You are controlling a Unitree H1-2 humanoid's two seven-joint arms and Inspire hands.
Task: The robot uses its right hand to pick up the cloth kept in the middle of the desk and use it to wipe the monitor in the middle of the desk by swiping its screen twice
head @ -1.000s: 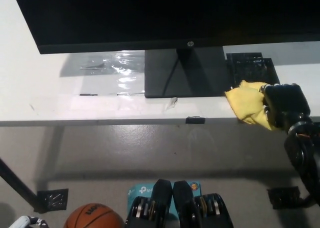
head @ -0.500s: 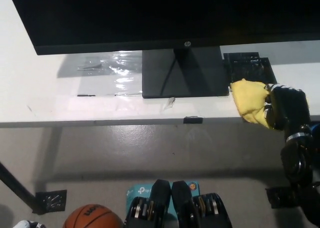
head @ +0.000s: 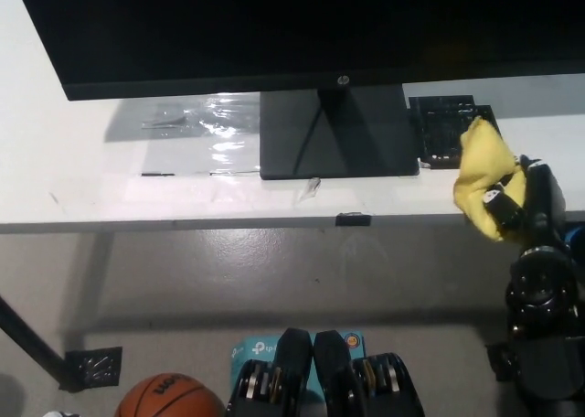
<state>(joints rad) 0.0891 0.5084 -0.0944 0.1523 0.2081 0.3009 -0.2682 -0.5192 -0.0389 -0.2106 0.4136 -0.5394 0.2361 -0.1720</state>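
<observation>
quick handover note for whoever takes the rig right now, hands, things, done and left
Right hand: shut on the yellow cloth, at the desk's right front edge, beside the monitor's base.
Left hand: not in view.
Monitor: mid-desk; the cloth is below the screen and to its right, not touching it.
Done: cloth picked up.
Left: raise the cloth to the screen and swipe twice.
</observation>
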